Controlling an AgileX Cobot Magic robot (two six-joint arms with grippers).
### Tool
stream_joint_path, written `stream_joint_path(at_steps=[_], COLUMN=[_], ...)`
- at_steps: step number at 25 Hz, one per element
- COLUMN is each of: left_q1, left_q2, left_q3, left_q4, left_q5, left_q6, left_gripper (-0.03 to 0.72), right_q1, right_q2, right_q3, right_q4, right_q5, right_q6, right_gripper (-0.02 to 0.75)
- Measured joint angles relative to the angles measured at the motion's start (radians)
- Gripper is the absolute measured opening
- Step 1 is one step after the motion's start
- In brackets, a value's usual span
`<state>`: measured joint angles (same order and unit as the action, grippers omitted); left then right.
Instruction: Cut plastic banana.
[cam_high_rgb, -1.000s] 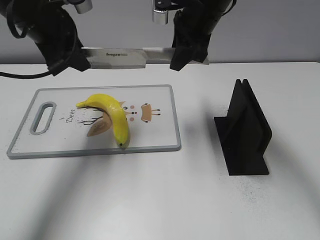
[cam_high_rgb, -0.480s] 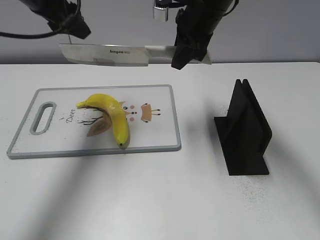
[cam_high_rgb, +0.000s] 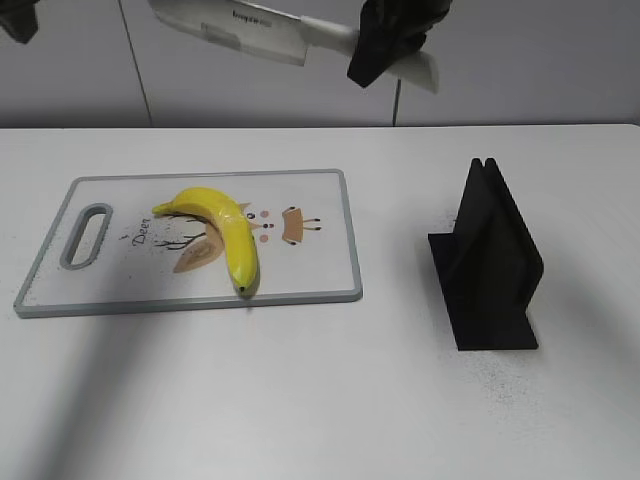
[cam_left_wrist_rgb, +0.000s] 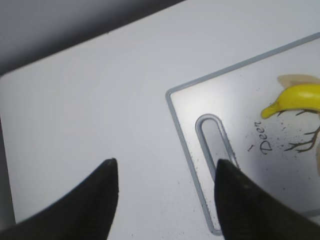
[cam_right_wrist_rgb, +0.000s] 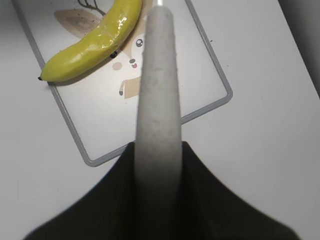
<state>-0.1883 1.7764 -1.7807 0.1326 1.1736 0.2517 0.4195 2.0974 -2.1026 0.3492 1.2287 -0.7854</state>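
Note:
A yellow plastic banana (cam_high_rgb: 225, 230) lies on a white cutting board (cam_high_rgb: 310, 270) at the table's left; it also shows in the right wrist view (cam_right_wrist_rgb: 92, 45) and its stem tip in the left wrist view (cam_left_wrist_rgb: 295, 97). My right gripper (cam_high_rgb: 390, 45) is shut on the handle of a knife (cam_high_rgb: 250, 28), held high above the board's far edge, blade pointing left and tilted. In the right wrist view the knife (cam_right_wrist_rgb: 157, 80) runs forward from the jaws (cam_right_wrist_rgb: 157, 165). My left gripper (cam_left_wrist_rgb: 165, 175) is open and empty above the table left of the board (cam_left_wrist_rgb: 200, 165).
A black knife stand (cam_high_rgb: 490, 265) stands on the table to the right of the board. The board has a slot handle (cam_high_rgb: 88, 235) at its left end. The table is white with a grey wall behind.
The right gripper has lifted the knife higher and tilted it. The left gripper let go of the blade and has moved up and left, nearly out of the exterior view.

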Motion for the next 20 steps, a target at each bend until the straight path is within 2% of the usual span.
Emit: stream_joint_path(at_steps=[5, 8, 10, 14, 20], left_q1=[0.111, 0.155, 0.165, 0.168, 0.168], left_q2=[-0.003, -0.033, -0.072, -0.189, -0.410], left_q3=[0.000, 0.005, 0.033, 0.178, 0.525], left_q4=[-0.088, -0.169, -0.181, -0.179, -0.144], left_q5=[0.042, 0.045, 0.043, 0.042, 0.044], left_q6=[-0.071, -0.089, -0.093, -0.094, -0.097], left_gripper=[0.589, 0.589, 0.589, 0.589, 0.589], right_q1=[0.000, 0.000, -0.001, -0.001, -0.001], right_q2=[-0.045, -0.052, -0.069, -0.167, -0.332], right_q3=[0.000, 0.005, 0.028, 0.138, 0.391], right_q4=[-0.079, -0.136, -0.154, -0.155, -0.155], right_q5=[0.001, 0.001, 0.001, 0.001, -0.001], right_q6=[0.306, 0.529, 0.620, 0.712, 0.731], right_gripper=[0.187, 0.187, 0.187, 0.187, 0.187])
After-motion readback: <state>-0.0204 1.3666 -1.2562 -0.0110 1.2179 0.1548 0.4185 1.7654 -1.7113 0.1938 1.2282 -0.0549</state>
